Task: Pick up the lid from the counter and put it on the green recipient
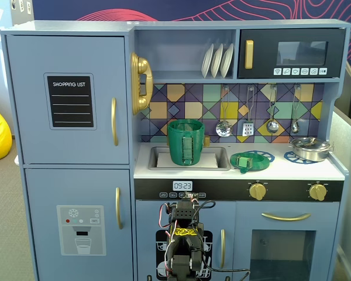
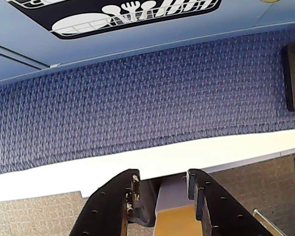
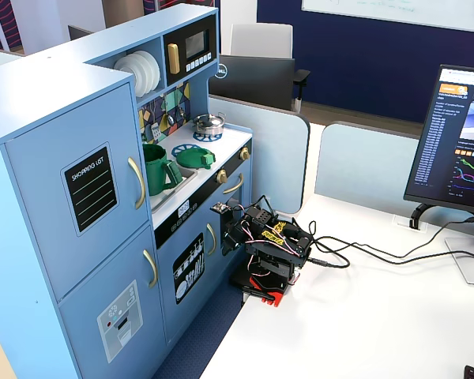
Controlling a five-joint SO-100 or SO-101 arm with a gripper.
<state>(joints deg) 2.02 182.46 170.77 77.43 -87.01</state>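
Observation:
The green lid [image 1: 247, 161] lies flat on the counter, on a blue burner ring right of the sink; it also shows in the other fixed view [image 3: 196, 158]. The tall green pot [image 1: 185, 142] stands upright in the sink, handle to the front, its top uncovered [image 3: 156, 167]. My arm [image 1: 184, 234] sits folded low in front of the kitchen's lower doors, well below the counter [image 3: 268, 245]. In the wrist view my gripper [image 2: 162, 177] points down at blue carpet and the white table edge. Its jaws stand apart with nothing between them.
A shiny steel pot [image 1: 310, 147] with its lid sits on the right burner. Utensils [image 1: 248, 126] hang on the back wall above the counter. The arm stands on a white table [image 3: 363, 332] with cables [image 3: 363, 253] and a monitor [image 3: 458, 142] to the right.

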